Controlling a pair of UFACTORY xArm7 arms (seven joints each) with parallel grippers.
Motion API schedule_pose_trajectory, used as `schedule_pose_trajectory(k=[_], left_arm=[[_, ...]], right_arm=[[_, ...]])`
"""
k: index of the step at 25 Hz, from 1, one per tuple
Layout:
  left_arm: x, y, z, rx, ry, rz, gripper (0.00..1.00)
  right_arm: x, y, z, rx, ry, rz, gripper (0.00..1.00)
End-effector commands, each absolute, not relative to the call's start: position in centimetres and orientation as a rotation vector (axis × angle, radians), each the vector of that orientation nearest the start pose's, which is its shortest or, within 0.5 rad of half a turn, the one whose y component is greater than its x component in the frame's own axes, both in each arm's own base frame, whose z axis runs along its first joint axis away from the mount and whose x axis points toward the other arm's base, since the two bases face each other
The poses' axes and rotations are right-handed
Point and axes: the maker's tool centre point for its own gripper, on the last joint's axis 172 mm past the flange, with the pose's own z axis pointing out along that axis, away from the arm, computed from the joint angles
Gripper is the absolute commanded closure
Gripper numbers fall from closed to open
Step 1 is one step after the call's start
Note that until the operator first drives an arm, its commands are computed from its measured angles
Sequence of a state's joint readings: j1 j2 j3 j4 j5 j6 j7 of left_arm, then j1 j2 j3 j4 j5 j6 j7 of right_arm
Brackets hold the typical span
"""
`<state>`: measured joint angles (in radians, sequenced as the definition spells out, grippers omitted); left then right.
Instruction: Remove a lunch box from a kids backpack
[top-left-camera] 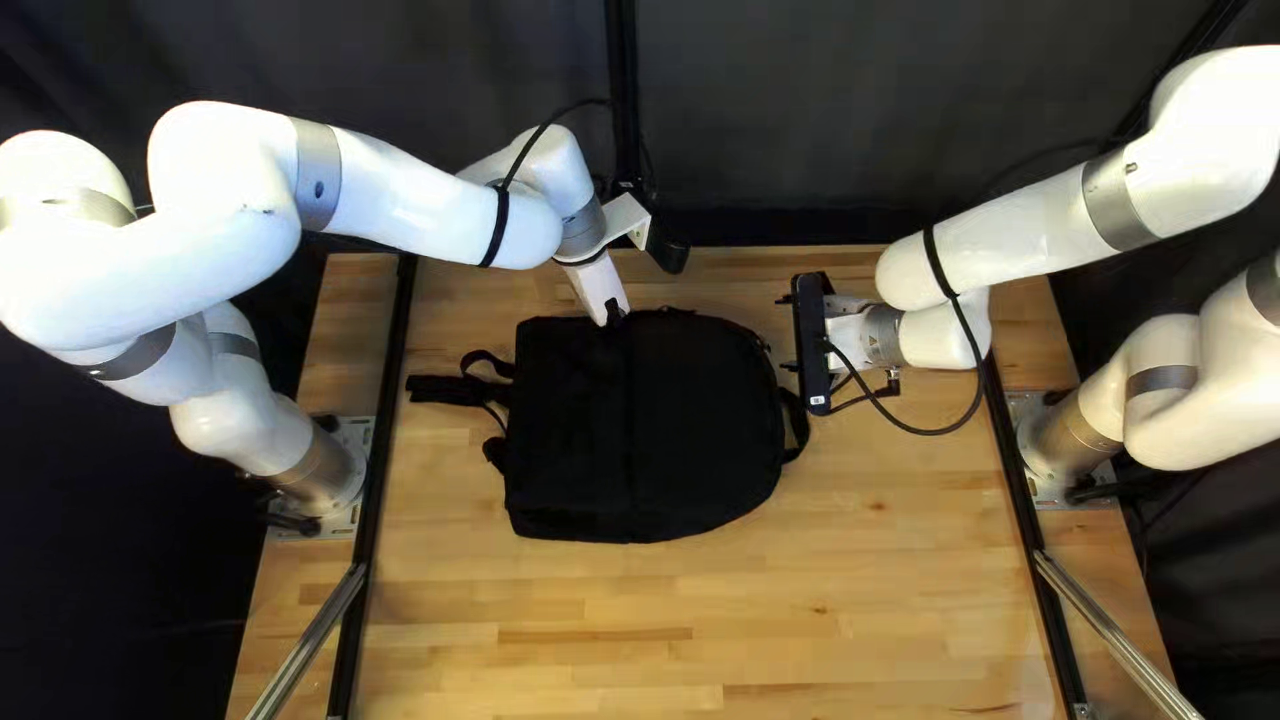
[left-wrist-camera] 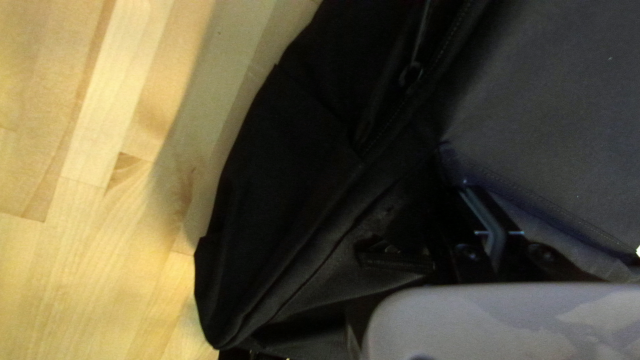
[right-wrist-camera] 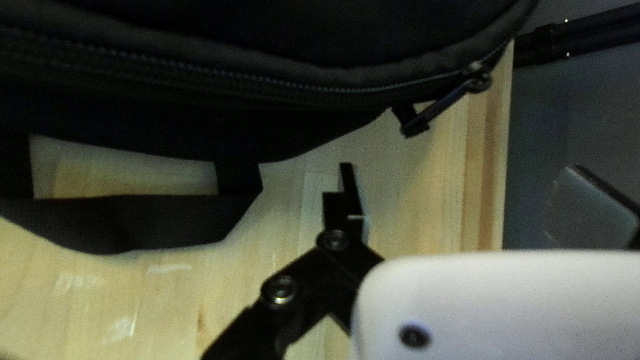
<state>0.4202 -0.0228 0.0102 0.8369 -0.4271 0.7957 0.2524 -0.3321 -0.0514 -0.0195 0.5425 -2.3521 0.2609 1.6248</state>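
At the left of the top left view, our left arm [top-left-camera: 387, 194] reaches in over the table [top-left-camera: 534, 640] from its base. A dark strap [top-left-camera: 447, 390] sticks out beside the black backpack [top-left-camera: 707, 427], which lies on the wood in the middle of the view. Our left gripper [top-left-camera: 615, 315] points down at the bag's far side; its fingers stand together, low against the cloth, and we cannot tell whether any fabric is caught between them. Where the lunch box is, we cannot tell either. At the bag's right side, a webbing loop [top-left-camera: 799, 427] lies on the table. Our right gripper [top-left-camera: 787, 334], just beyond that side, has its claw apart; near it, a zipper pull [right-wrist-camera: 440, 110] hangs from the bag's edge. Our right arm [top-left-camera: 1040, 234] extends in from the right.
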Motion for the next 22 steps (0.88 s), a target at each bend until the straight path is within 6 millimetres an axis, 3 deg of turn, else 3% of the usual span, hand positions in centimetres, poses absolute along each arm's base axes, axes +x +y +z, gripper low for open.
schedule_pose_trajectory(k=[1,6,8,9,10,14,22], left_arm=[[44.0,13.7,14.1,-3.313,-0.792,-0.283,1.0],[44.2,13.7,14.3,-3.316,-0.787,-0.287,1.0],[44.3,13.7,14.3,-3.316,-0.786,-0.288,1.0],[44.3,13.7,14.2,-3.316,-0.786,-0.288,1.0],[44.2,13.7,14.2,-3.316,-0.787,-0.288,1.0],[44.2,13.8,14.0,-3.316,-0.791,-0.29,1.0],[44.3,13.9,13.8,-3.312,-0.801,-0.291,1.0]], right_arm=[[42.9,-15.1,8.7,2.459,0.409,0.764,0.0],[43.7,-15.4,8.5,2.463,0.429,0.772,0.0],[43.6,-15.6,8.5,2.463,0.438,0.768,0.1],[43.6,-15.6,8.5,2.463,0.44,0.767,0.77],[43.6,-15.5,8.6,2.463,0.443,0.767,0.94],[43.7,-15.3,8.4,2.466,0.456,0.766,1.0],[43.1,-13.5,8.4,2.468,0.474,0.771,1.0]])
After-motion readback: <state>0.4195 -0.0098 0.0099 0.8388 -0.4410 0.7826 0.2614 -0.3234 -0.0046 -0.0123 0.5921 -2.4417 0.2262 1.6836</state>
